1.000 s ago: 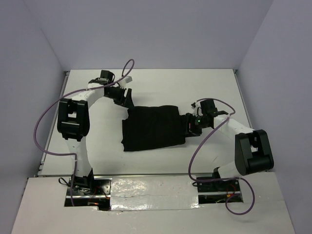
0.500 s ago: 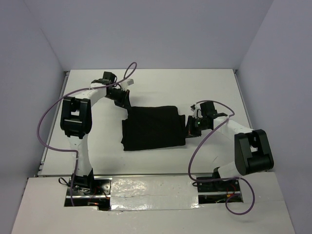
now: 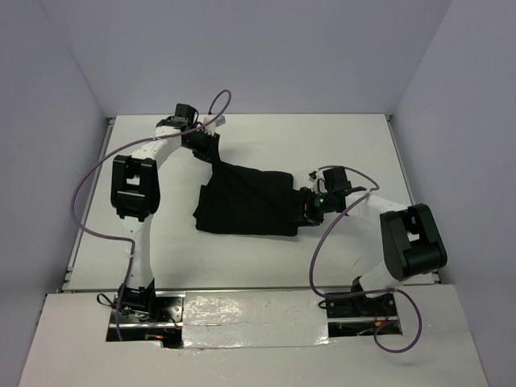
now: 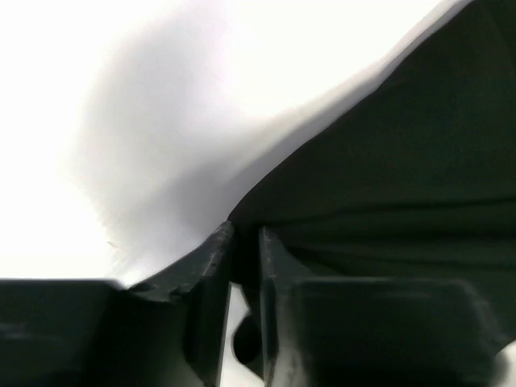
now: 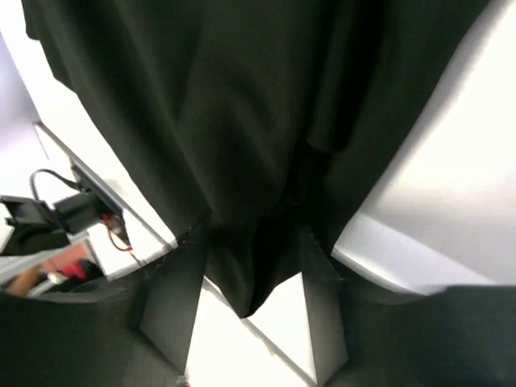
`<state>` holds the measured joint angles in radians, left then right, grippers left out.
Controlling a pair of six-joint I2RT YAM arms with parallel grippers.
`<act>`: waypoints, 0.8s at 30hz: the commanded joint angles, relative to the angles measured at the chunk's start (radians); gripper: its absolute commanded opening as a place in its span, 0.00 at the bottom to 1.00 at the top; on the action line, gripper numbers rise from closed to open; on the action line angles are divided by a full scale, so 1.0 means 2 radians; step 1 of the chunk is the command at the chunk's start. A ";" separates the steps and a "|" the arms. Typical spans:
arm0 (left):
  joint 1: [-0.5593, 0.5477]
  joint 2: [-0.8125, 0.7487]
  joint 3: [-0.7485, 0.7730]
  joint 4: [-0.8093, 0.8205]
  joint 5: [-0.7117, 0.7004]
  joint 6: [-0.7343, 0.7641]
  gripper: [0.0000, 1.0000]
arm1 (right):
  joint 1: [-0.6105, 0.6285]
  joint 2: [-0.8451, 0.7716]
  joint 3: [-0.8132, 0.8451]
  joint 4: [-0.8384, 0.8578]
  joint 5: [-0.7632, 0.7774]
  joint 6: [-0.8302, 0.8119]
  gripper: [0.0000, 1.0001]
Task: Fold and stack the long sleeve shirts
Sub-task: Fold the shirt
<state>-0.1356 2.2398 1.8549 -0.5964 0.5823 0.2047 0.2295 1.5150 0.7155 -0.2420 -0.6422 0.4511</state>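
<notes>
The 1 black long sleeve shirt (image 3: 246, 205) sits around the middle of the table (image 3: 363, 137), already bunched into a rough, compact block, not spread flat, with no neck label showing. The left gripper (image 3: 214, 159) has the block's far left corner. In the left wrist view its fingers (image 4: 211, 266) stand almost together with a thin edge of cloth running into the narrow slot between them, so it reads as clamped on the shirt. That corner is drawn up toward the table's far edge, which pulls the fabric into a taut slope. The right gripper (image 3: 307, 207) is at the shirt's right edge. In the right wrist view a thick fold of cloth hangs down between its 2 fingers (image 5: 184, 278), which sit wider apart around the cloth without pinching it. Working at 2 opposite ends like this looks meant to tension the cloth so it can be carried over or straightened for a fold, though which fold I cannot tell. The rest of the shirt rests on the table toward the near edge, its lower left corner drooping loose. Around it are a purple cable (image 3: 87, 189) looping off the left arm, a second one beside the right arm, and the foil-covered strip (image 3: 258, 316) along the near edge. None of them lies on the cloth, but the left cable's loop near the far edge hangs close to that wrist.
</notes>
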 commanded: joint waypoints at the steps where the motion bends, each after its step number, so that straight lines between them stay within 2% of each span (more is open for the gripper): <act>1: 0.001 0.020 0.056 -0.041 -0.001 0.023 0.46 | 0.002 0.008 0.049 0.021 -0.007 0.008 0.60; 2: 0.001 0.019 0.062 -0.048 0.002 0.026 0.65 | -0.002 0.009 0.060 0.009 0.009 -0.011 0.66; 3: 0.003 0.010 0.065 -0.052 0.003 0.027 0.72 | -0.005 0.012 0.087 -0.013 0.018 -0.019 0.82; 4: 0.004 0.002 0.065 -0.054 0.007 0.028 0.78 | -0.008 0.015 0.101 -0.022 0.027 -0.028 0.87; 5: 0.010 -0.016 0.064 -0.055 0.014 0.024 0.90 | -0.015 0.025 0.128 -0.032 0.043 -0.039 0.99; 7: 0.017 -0.035 0.060 -0.063 0.031 0.020 0.99 | -0.020 0.043 0.157 -0.036 0.050 -0.045 1.00; 10: 0.023 -0.075 0.036 -0.097 0.039 0.039 0.99 | -0.023 0.104 0.227 -0.062 0.066 -0.058 1.00; 16: 0.023 -0.169 -0.143 -0.160 0.036 0.087 0.99 | -0.027 0.200 0.310 -0.102 0.099 -0.077 0.99; 19: 0.023 -0.203 -0.224 -0.159 0.033 0.098 0.98 | -0.027 0.228 0.323 -0.100 0.089 -0.082 0.85; 20: 0.023 -0.214 -0.255 -0.156 0.033 0.100 0.97 | -0.027 0.235 0.332 -0.099 0.087 -0.083 0.70; 22: 0.017 -0.218 -0.291 -0.154 0.033 0.103 0.93 | -0.027 0.250 0.338 -0.096 0.080 -0.079 0.57; 23: 0.014 -0.219 -0.299 -0.154 0.036 0.106 0.91 | -0.027 0.256 0.342 -0.091 0.080 -0.078 0.46; 24: 0.010 -0.217 -0.309 -0.151 0.036 0.107 0.89 | -0.027 0.260 0.345 -0.089 0.079 -0.074 0.41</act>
<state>-0.0986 1.8328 1.2755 -0.8818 0.6250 0.3737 0.1806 2.0216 1.3449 -0.4225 -0.4751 0.3073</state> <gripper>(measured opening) 0.892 0.443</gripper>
